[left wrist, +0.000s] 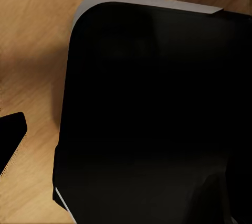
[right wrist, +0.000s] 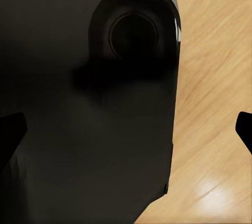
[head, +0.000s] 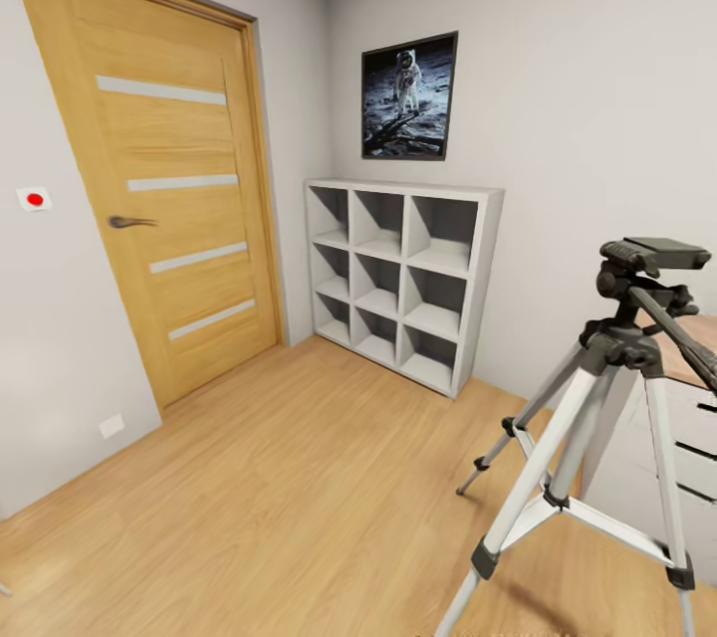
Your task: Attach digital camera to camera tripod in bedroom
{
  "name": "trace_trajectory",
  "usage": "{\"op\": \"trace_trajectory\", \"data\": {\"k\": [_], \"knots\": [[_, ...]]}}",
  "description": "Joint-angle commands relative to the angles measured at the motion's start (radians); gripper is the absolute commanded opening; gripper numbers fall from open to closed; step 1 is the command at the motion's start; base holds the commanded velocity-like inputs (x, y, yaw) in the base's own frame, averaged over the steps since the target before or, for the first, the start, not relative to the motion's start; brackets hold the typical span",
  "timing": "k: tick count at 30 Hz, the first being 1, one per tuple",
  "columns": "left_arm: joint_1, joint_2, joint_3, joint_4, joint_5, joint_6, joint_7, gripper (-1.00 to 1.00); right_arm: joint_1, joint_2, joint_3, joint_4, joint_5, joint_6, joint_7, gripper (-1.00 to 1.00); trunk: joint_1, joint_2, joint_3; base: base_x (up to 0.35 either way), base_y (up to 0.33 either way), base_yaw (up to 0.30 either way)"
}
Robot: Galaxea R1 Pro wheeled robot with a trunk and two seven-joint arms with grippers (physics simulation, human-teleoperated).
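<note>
From the head view I see the camera tripod [head: 597,398] standing on the wood plank floor [head: 299,498] at the right of the bedroom, its dark head and mounting plate bare at the top and its long black pan handle slanting down toward the desk [head: 697,358] just behind it. Across the room are the wooden door [head: 169,179], the white cube shelf [head: 403,279] and an astronaut picture [head: 408,98]. The digital camera I cannot pick out with any certainty: each wrist view looks down past a large dark rounded body of the rig toward the floor. A dark tip of the left gripper [left wrist: 11,135] shows, and the right gripper [right wrist: 128,135] shows a dark tip at either edge, set wide apart, so I judge it released; the left I cannot tell. I would expect the tripod to be light, stiff and easy to tip, so I would steady it low on a leg and keep off the pan handle
</note>
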Motion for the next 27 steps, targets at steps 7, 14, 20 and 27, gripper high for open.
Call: {"op": "trace_trajectory", "data": {"k": [7, 14, 20, 27], "knots": [[0.000, 0.000, 0.000, -0.001, 0.007, -0.002, 0.000, 1.00, 0.000, 0.000, 0.000, 0.000, 0.001, -0.002, 0.000, 1.00, 0.000, 0.000, -0.001, 0.000, 0.000, -0.247], [0.000, 0.000, 0.001, -0.001, 0.008, -0.002, 0.001, 1.00, 0.000, 0.000, 0.000, 0.000, 0.001, -0.002, 0.000, 1.00, 0.000, 0.000, -0.001, 0.000, 0.000, -0.247], [0.000, 0.000, 0.002, -0.001, 0.008, -0.002, 0.001, 1.00, 0.000, 0.000, 0.000, 0.000, 0.001, -0.002, 0.000, 1.00, 0.000, 0.000, -0.001, 0.000, 0.000, -0.247], [0.000, 0.000, 0.002, -0.001, 0.009, -0.002, 0.002, 1.00, 0.000, 0.000, -0.001, -0.001, 0.001, -0.002, 0.000, 1.00, 0.000, 0.000, -0.001, 0.000, 0.000, -0.247]]}}
